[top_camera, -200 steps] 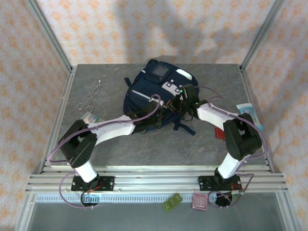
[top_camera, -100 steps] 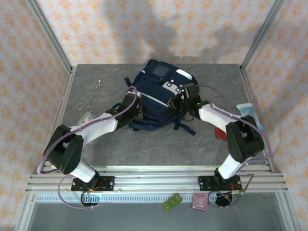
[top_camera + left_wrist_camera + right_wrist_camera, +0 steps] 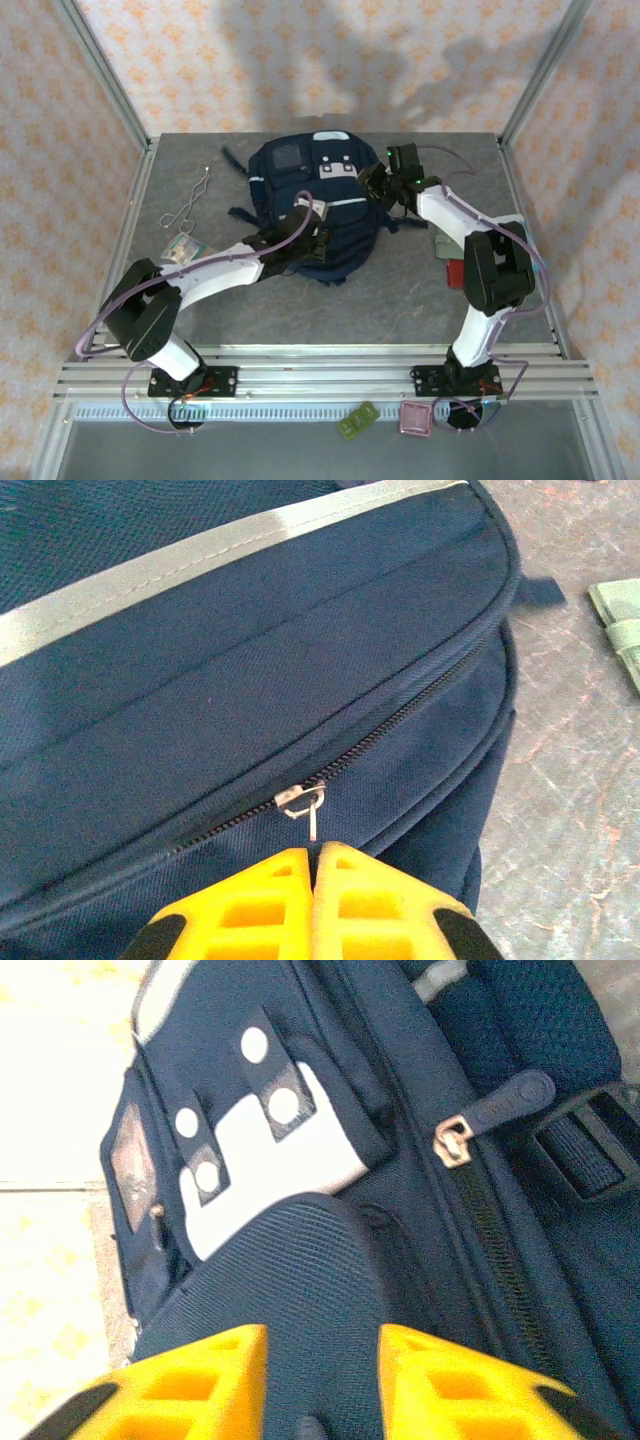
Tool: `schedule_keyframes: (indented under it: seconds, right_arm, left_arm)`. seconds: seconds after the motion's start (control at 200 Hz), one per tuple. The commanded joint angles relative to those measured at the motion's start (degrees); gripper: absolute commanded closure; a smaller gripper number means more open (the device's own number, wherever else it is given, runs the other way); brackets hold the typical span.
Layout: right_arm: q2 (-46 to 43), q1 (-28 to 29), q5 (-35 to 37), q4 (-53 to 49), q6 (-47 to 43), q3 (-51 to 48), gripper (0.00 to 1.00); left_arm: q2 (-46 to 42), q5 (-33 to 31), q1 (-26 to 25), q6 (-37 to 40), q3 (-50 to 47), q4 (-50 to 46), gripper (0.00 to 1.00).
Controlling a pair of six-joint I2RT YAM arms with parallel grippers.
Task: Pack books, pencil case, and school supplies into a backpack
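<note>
1. Left gripper (image 3: 312,852): yellow fingers pressed together, apparently nipping the tip of the thin metal zip pull (image 3: 313,818).
2. Right gripper (image 3: 322,1338): fingers parted, astride a padded mesh fold of the backpack (image 3: 300,190); no firm pinch evident.
3. Draw the pull along the tooth line, low to the cloth, not upward. Brace the bag's far side with the right gripper to hold the cloth taut and avoid dragging the whole bag.
4. Small, slick sliver of metal, probably easy to lose from flat pads; regrip deeper if slipping.
5. Backpack lying flat mid-table, toward the far edge. Soft navy weave, smooth grey stripe (image 3: 200,560), curved zip apparently closed.
6. Grey-green piece (image 3: 620,620) on the mottled grey table (image 3: 400,300), near the bag, not yet packed.
</note>
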Motion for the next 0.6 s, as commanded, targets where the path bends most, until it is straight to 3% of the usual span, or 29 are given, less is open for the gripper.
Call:
schedule_keyframes:
  seconds: [0.0, 0.315, 0.596]
  right_arm:
    - [-5.46, 0.38, -1.42, 2.43, 0.82, -5.71, 0.61]
    - [-16.0, 1.91, 0.58, -0.06, 4.46, -18.14, 0.55]
    - [-15.19, 3.91, -1.66, 4.04, 6.46, -19.22, 0.55]
  left_arm:
    - [2.03, 1.65, -0.49, -1.13, 4.14, 0.05, 1.0]
    - [3.08, 1.62, -0.75, -0.44, 5.07, -0.76, 1.0]
    - [2.94, 2.34, -0.94, -0.11, 5.63, -0.53, 1.0]
